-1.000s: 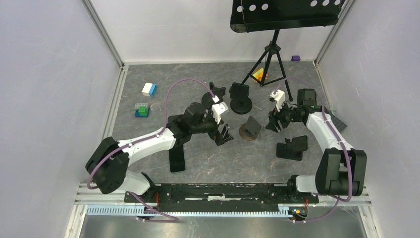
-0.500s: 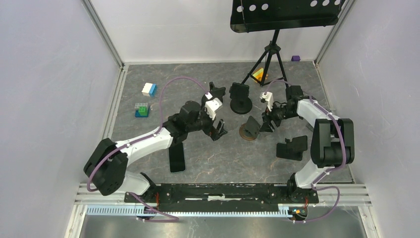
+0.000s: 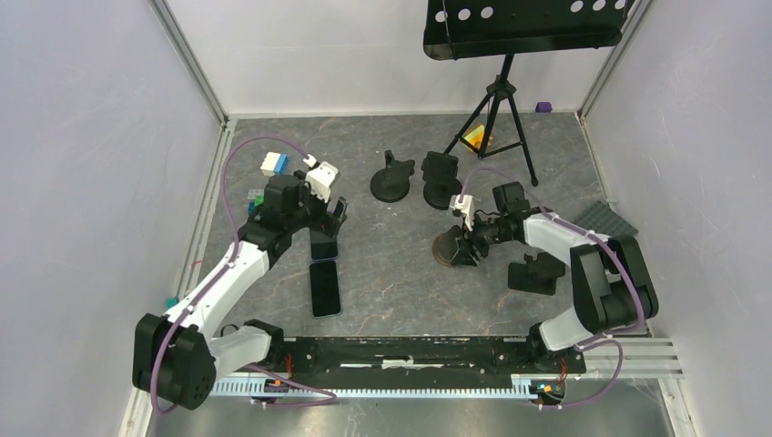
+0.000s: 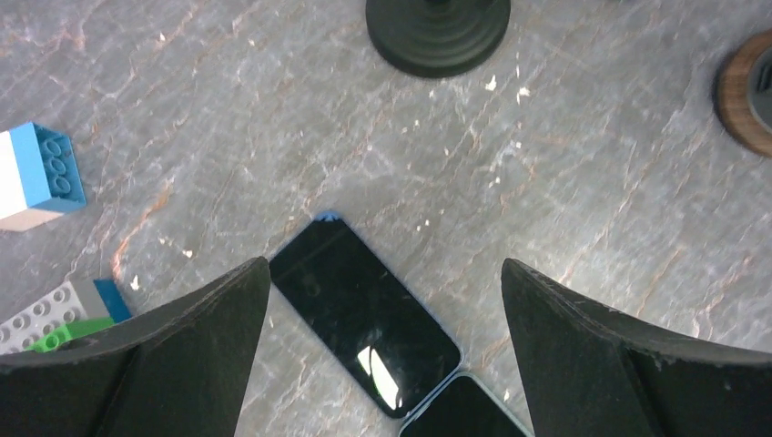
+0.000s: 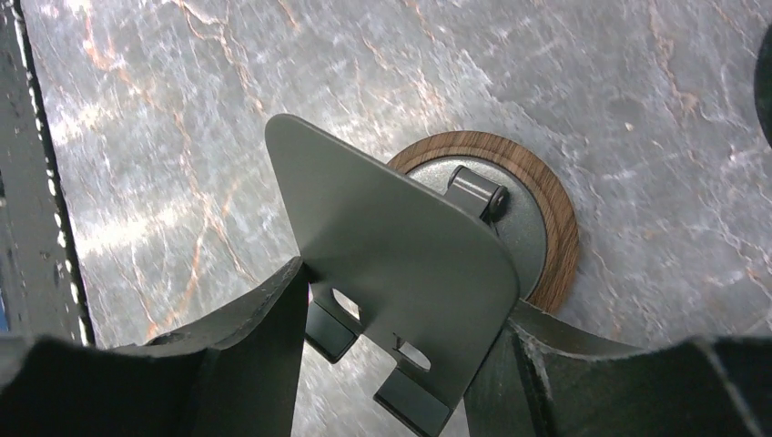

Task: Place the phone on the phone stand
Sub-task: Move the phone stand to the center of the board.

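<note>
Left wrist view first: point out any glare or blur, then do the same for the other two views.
Left wrist view: a bright reflection sits on the phone screen near its lower end; the table is sharp. Right wrist view: light glares in streaks off the table at left, while the phone stand plate stays crisp. Top view: even light, faint shadows, no blur.

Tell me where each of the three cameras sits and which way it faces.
Top: above and behind the bases, looking down on the table; both arms, left gripper and right gripper show.
Left wrist: on the left arm, looking down at a phone; its open fingers frame the view.
Right wrist: on the right arm, close on the phone stand; its fingers flank the plate.
Shared: the stand's wooden base shows in both wrist views; the phone in top and left wrist.
</note>
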Tool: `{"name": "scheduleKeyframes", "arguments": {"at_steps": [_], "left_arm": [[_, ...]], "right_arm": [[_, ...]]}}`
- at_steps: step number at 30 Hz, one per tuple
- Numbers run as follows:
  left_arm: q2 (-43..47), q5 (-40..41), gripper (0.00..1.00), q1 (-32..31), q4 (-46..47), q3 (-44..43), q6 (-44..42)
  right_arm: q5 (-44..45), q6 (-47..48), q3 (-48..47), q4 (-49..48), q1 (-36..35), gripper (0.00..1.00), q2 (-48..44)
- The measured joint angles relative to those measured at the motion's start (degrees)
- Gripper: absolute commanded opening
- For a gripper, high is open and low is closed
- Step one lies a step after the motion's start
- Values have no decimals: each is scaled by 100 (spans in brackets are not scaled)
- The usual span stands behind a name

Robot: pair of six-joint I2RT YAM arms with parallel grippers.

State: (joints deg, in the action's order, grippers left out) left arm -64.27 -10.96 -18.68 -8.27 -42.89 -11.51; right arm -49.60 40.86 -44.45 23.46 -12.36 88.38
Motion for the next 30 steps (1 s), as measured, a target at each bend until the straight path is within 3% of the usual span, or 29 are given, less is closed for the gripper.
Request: {"name": "scheduleKeyframes", "arguments": {"at_steps": [5, 15, 21, 30], "left_arm": [[-35, 181, 100, 103, -597, 24, -332], [-1099, 400, 100, 588, -1587, -229, -481], [-1644, 450, 100, 752, -1598, -450, -321], [-2413, 402, 100, 669, -1532, -748, 382]], "right_arm": [[258, -833, 382, -861, -535, 54, -308], [503, -2358, 476, -2505, -1252, 55, 15], [614, -3042, 476, -3259, -1617, 64, 385], [686, -3285, 433, -3556, -1631, 82, 474]]}}
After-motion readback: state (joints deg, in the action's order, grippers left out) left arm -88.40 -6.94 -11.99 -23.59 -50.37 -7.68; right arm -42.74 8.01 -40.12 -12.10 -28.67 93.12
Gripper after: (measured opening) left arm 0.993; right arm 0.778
